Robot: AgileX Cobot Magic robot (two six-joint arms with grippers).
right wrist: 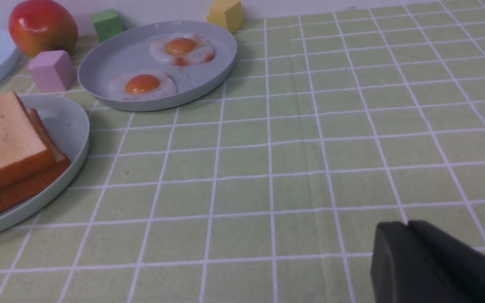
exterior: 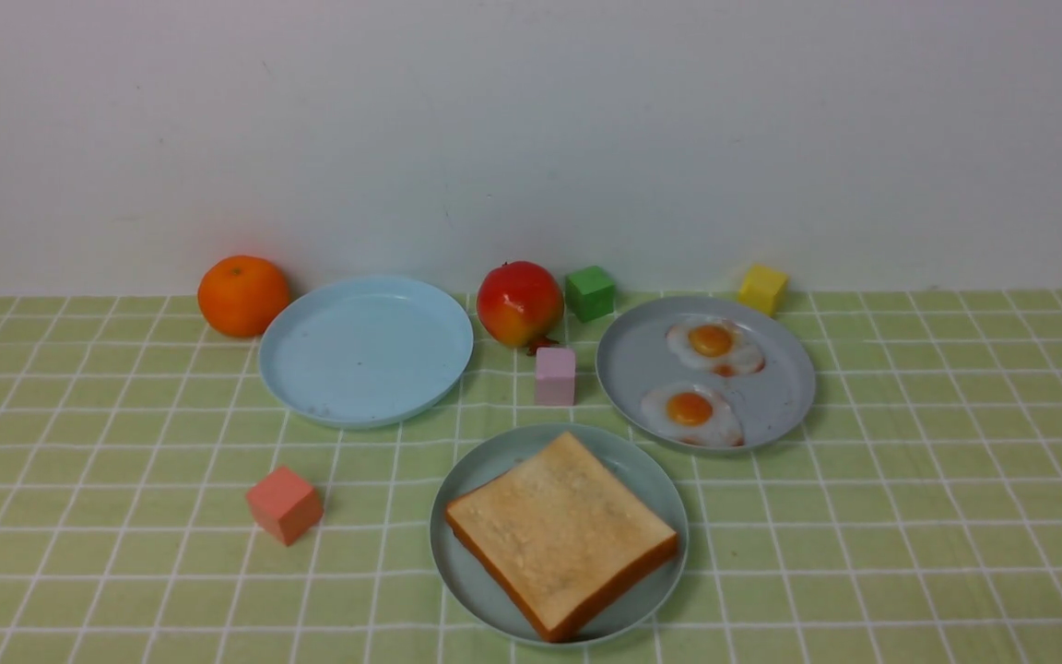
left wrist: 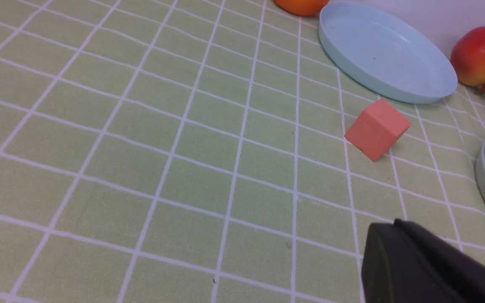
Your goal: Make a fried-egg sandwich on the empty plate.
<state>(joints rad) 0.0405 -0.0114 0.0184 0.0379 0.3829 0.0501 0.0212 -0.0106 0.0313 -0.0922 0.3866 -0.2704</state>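
Neither gripper shows in the front view. Each wrist view catches only a dark corner of the left gripper (left wrist: 427, 265) or right gripper (right wrist: 436, 265), so I cannot tell their opening; nothing seems held.

At lower centre, two toasts (exterior: 560, 530) lie stacked on the teal plate (exterior: 466, 590). No egg shows between them, though one may be hidden.

If there is none, next lift the top toast and fetch an egg (exterior: 690, 412) from the grey plate (exterior: 632, 369) at right.

The cloth at right is open; the pink cube (exterior: 555, 375) sits left of the grey plate.
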